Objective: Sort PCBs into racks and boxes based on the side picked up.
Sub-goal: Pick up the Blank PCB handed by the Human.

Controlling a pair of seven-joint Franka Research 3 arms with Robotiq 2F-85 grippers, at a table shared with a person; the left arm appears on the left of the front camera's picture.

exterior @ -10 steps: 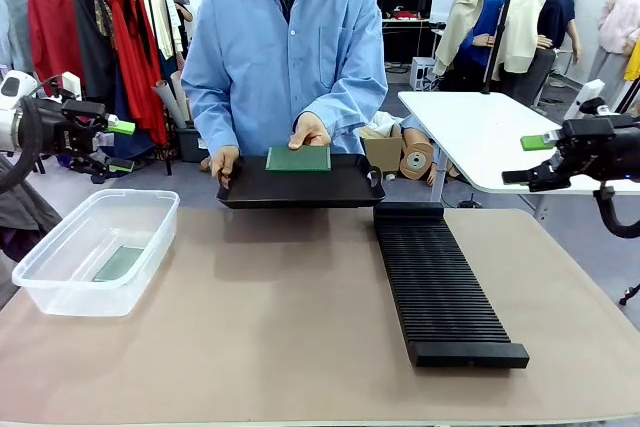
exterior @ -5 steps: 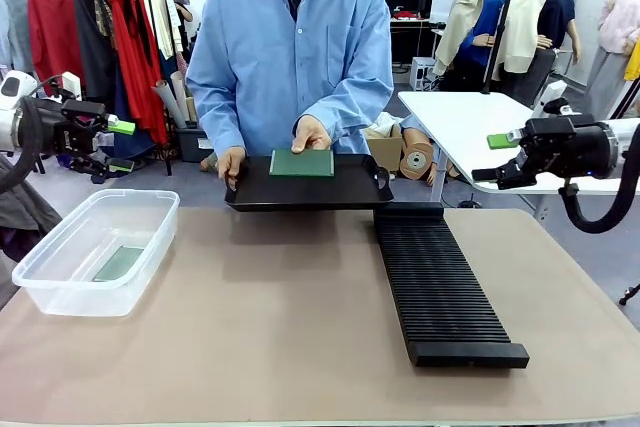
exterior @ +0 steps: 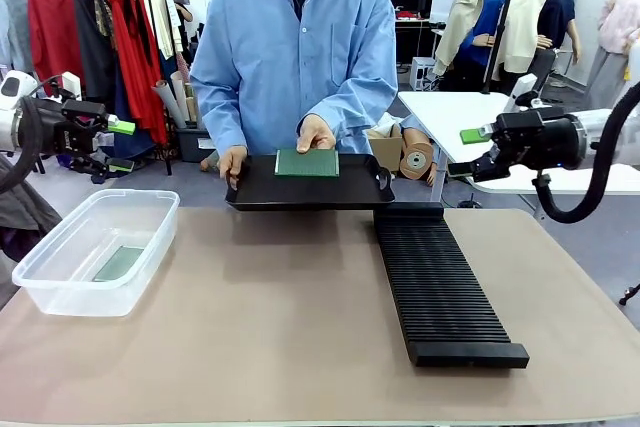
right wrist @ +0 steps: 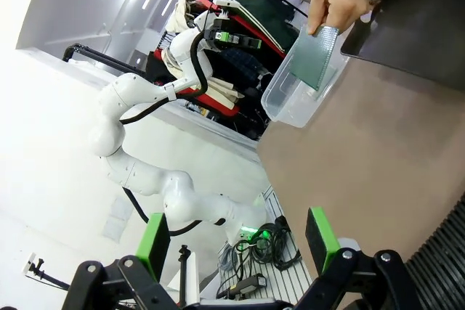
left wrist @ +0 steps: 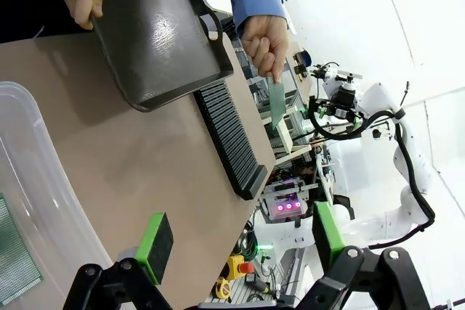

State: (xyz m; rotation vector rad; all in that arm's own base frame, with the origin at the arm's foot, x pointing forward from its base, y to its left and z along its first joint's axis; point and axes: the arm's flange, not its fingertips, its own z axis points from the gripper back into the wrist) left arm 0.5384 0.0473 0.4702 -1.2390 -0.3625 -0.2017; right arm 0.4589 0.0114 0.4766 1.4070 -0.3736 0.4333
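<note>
Green PCB (exterior: 307,163) well apart from right pincer (exterior: 463,153)

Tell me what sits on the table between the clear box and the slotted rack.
Nothing: in the front view, the table is bare between the clear box and the rack. The black tray the person holds is farther back.

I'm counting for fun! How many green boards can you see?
2. One board is held in the person's hand by the black tray; another board lies flat in the clear tub. Others may be hidden.
</note>
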